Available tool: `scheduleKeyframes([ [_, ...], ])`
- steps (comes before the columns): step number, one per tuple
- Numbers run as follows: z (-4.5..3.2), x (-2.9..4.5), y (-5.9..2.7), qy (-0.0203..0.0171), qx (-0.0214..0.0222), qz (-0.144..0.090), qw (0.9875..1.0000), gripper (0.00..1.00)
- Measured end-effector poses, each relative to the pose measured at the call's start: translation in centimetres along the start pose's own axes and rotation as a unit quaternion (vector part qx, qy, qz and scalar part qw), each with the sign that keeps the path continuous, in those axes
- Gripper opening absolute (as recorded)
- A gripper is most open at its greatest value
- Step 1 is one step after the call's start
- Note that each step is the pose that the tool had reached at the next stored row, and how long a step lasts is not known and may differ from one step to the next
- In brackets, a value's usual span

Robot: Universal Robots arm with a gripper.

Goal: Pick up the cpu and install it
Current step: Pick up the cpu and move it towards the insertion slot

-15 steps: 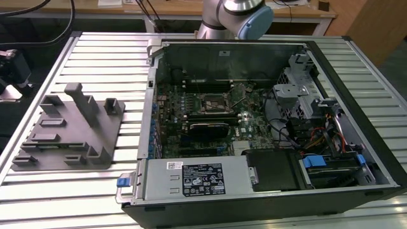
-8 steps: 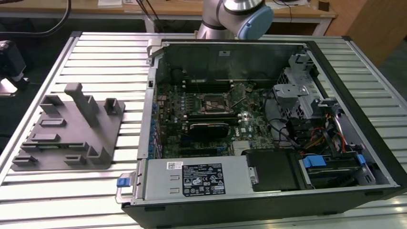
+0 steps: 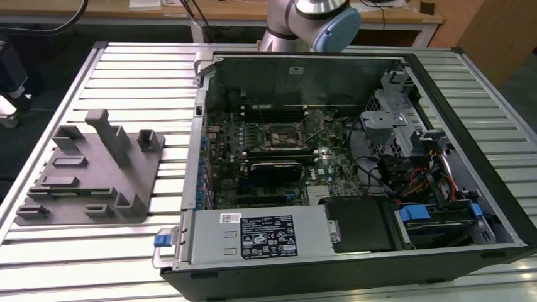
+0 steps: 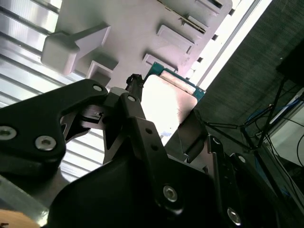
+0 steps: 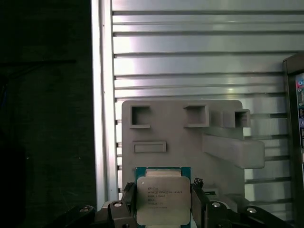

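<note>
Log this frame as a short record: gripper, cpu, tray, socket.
gripper: shut on the cpu at two opposite edges
cpu: held, metal top showing, grey tray behind it
grey tray: on the slatted table, beside the open computer case
socket: on the motherboard inside the case, away from the gripper

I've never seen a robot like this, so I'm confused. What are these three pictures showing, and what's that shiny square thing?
One picture comes from a camera off the robot. It shows part of the robot arm by a slatted metal table. On the table sit an open computer case and a grey plastic tray. The other two pictures come from cameras riding on the arm's wrist, looking past its gripper. The shiny square is the cpu, a computer chip. The gripper pinches it by two edges and holds it up over the tray.
</note>
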State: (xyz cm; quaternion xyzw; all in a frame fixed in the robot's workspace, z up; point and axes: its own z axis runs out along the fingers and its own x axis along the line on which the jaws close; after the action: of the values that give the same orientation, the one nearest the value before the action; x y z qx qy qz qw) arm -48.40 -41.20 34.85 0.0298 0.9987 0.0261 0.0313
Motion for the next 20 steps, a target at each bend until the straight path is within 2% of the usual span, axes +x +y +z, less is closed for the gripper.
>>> scheduleKeyframes([
  [20, -3.8, -0.23, 0.29, -0.0098, -0.0006, 0.0, 1.0, 0.55],
])
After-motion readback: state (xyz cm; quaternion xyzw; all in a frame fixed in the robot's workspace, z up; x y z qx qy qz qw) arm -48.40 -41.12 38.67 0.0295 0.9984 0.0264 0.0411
